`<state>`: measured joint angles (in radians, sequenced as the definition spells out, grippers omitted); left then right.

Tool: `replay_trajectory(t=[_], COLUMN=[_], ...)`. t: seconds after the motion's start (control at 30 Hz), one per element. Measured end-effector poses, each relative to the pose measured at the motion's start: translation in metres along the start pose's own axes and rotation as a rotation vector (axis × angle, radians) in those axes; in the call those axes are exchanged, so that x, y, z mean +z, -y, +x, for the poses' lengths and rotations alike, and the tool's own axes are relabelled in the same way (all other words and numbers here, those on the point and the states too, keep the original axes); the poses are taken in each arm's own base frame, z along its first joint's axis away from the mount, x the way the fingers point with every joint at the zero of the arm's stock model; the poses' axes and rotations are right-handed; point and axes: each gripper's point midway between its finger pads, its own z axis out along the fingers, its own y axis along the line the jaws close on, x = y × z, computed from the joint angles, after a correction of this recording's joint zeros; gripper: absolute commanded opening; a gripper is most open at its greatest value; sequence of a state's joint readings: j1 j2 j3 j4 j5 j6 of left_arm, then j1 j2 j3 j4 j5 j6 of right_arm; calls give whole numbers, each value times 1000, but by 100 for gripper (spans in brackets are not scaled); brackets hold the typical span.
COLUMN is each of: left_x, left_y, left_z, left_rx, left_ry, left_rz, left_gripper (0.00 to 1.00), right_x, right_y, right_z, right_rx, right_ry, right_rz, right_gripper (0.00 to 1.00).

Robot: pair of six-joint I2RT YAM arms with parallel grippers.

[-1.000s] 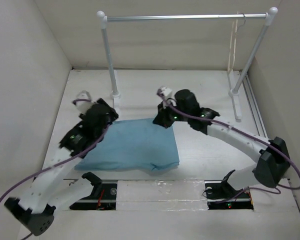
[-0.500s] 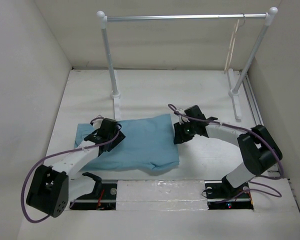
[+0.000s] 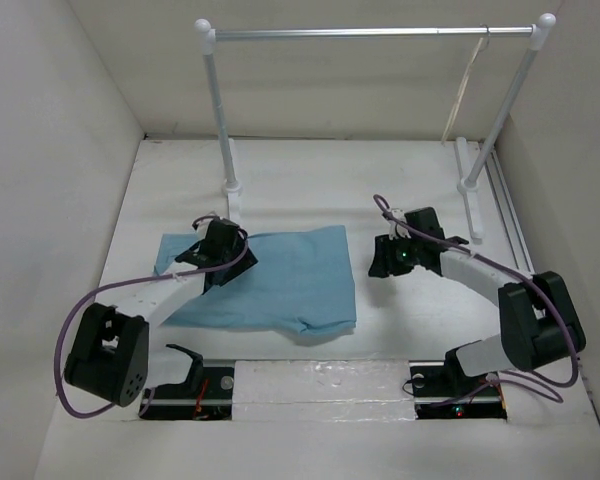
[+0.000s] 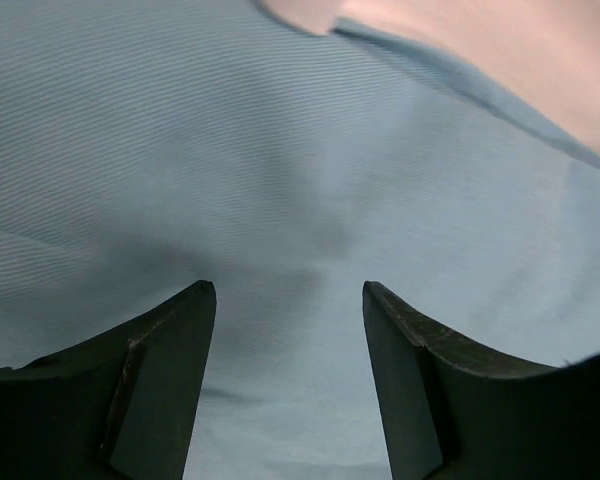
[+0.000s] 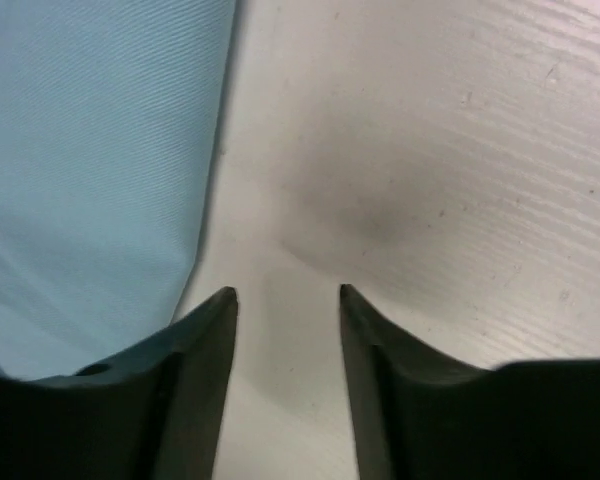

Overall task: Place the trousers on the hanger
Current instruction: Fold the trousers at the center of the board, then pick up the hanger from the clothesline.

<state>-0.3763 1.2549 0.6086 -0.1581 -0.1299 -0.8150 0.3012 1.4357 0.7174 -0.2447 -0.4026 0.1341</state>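
Note:
The light blue trousers (image 3: pixel 280 282) lie folded flat on the white table. My left gripper (image 3: pixel 223 270) is low over their left part. In the left wrist view its jaws stand open just above the trousers (image 4: pixel 280 150), with only cloth showing between the fingers of this gripper (image 4: pixel 288 290). My right gripper (image 3: pixel 382 262) is just right of the trousers' right edge, open over bare table. In the right wrist view the gripper (image 5: pixel 287 295) holds nothing, and the trousers (image 5: pixel 90 150) fill the left side. The thin cream hanger (image 3: pixel 467 90) hangs at the rail's right end.
A silver rail (image 3: pixel 370 34) on two white posts (image 3: pixel 220 120) spans the back of the table. The posts' white feet (image 3: pixel 472 205) stand on the table. White walls enclose the left, back and right sides.
My right gripper has opened and drawn back to the right, off the trousers' edge. Both arms have come down low. The trousers' left part now lies spread out under my left gripper.

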Motion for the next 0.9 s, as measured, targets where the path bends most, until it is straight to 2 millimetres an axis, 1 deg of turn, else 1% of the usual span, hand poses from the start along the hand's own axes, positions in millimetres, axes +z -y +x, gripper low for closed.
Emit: replay_trajectory(t=[0.07,0.13,0.17,0.2,0.23,0.27,0.3,0.33,0.4,0.43,0.47,0.5,0.53,0.57,0.6,0.63,0.67,0.7,0.73,0.77,0.8,0.83,0.87,0.9], left_x=[-10,-26,-37,-50,-65,-81,-96,-109,-132,-139,-145,-149,-150,-150,-152,-152,-153,-153,-152,-150,-147,-143,-140,-137], left_y=[14,37,50,64,77,88,98,106,120,129,138,148,161,175,191,209,227,242,255,264,267,267,267,265], left_z=[-6,-22,-33,-45,-57,-69,-79,-87,-99,-103,-108,-113,-116,-117,-117,-114,-109,-105,-99,-91,-83,-76,-71,-67], left_rx=[24,38,42,42,43,45,48,51,74,85,101,118,139,166,197,229,262,286,312,332,352,365,375,380], left_ry=[-2,21,41,68,98,133,166,193,228,233,238,242,245,245,241,233,223,217,212,202,186,171,156,146], left_rz=[36,100,141,185,234,283,328,365,434,462,486,502,519,532,550,573,596,617,639,656,660,659,659,656], left_gripper=[56,51,48,32,22,13,2,0,0,0,0,0,0,0,0,0,0,7,12,18,24,26,28,29], right_x=[-8,-20,-28,-38,-51,-66,-83,-105,-156,-187,-214,-249,-284,-319,-325,-377,-402,-424,-441,-451,-455,-452,-443,-432], right_y=[-3,-8,-12,-18,-25,-35,-48,-65,-103,-122,-139,-155,-168,-174,-174,-172,-159,-151,-140,-125,-111,-98,-84,-75], right_z=[-1,-5,-11,-21,-37,-58,-82,-111,-170,-195,-216,-239,-259,-275,-280,-295,-303,-311,-318,-324,-329,-335,-343,-349], right_rx=[-15,-25,-35,-48,-66,-91,-125,-162,-250,-290,-324,-358,-388,-405,-403,-410,-389,-374,-354,-322,-292,-264,-231,-205], right_ry=[-4,-16,-14,-6,15,56,109,177,350,437,510,608,707,800,824,952,1005,1059,1101,1130,1140,1134,1119,1102], right_rz=[-1,2,2,1,-2,-8,-19,-35,-66,-74,-82,-84,-79,-64,-52,-5,42,73,108,143,162,160,143,117], right_gripper=[60,60,58,53,46,21,5,0,0,0,0,0,0,0,0,0,6,15,28,47,54,59,66,70])
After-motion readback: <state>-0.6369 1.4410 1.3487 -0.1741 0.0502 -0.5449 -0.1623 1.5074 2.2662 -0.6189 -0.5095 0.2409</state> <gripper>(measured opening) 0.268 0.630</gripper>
